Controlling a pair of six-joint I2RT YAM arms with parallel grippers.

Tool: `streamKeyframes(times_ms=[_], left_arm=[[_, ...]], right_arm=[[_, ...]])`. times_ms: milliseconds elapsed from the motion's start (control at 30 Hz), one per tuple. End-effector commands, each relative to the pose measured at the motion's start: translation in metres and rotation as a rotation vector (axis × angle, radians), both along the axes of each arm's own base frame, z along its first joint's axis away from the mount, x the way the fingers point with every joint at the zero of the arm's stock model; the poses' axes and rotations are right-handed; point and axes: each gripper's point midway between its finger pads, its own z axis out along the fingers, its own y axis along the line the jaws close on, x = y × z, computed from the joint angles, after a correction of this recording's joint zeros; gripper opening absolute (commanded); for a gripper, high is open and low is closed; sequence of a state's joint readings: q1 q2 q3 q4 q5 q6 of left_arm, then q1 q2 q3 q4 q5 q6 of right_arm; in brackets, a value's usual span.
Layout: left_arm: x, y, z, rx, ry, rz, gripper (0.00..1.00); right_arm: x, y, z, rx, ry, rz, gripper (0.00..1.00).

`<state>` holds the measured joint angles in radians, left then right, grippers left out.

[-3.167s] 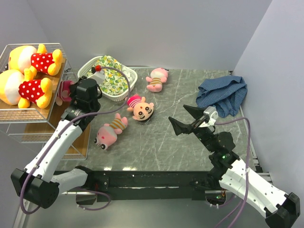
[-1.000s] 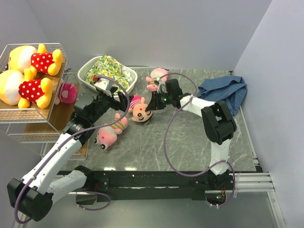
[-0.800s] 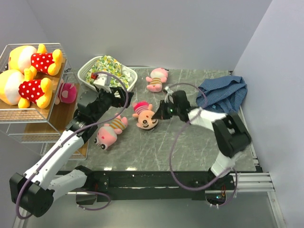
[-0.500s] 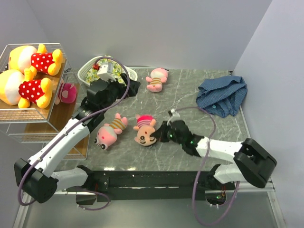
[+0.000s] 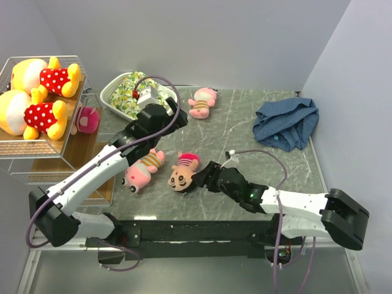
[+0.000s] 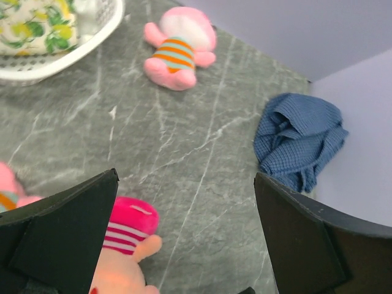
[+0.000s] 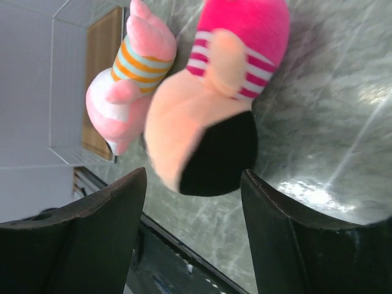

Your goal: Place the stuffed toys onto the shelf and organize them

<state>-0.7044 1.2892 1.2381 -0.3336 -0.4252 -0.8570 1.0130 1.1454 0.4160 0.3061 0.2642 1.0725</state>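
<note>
Toward the near edge of the desk (image 5: 245,122), the pink-striped doll (image 5: 182,174) lay before the right fingers (image 7: 98,245), spread and gripping nothing, having dragged it closer; left fingers (image 6: 58,242), open too, had left the shelf (image 5: 52,168); shelving remained undone.

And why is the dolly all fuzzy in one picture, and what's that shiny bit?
Right wrist view: the doll is close to the lens and looks soft; the shiny bit is light glaring off the table. Top view: everything looks sharp.
</note>
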Motion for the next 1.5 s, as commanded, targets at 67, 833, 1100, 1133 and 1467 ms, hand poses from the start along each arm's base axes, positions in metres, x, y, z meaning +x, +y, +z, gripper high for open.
streamKeyframes(times_ms=[67, 833, 1100, 1133, 1467], left_arm=[[-0.004, 0.014, -0.018, -0.067, 0.192, 0.219, 0.96], [-0.012, -0.074, -0.156, -0.266, 0.866, 0.426, 0.70], [-0.019, -0.075, -0.210, -0.154, 0.986, 0.472, 0.73], [-0.020, -0.074, -0.215, -0.154, 0.986, 0.476, 0.73], [-0.032, -0.064, -0.225, -0.049, 0.930, 0.429, 0.39]], right_arm=[[-0.001, -0.027, 0.026, -0.057, -0.157, 0.034, 0.68], [-0.024, -0.087, 0.068, 0.042, -0.339, -0.025, 0.53], [-0.025, -0.094, 0.072, 0.032, -0.363, -0.037, 0.52], [-0.025, -0.095, 0.073, 0.034, -0.363, -0.038, 0.52], [-0.024, -0.098, 0.080, 0.047, -0.381, -0.053, 0.52]])
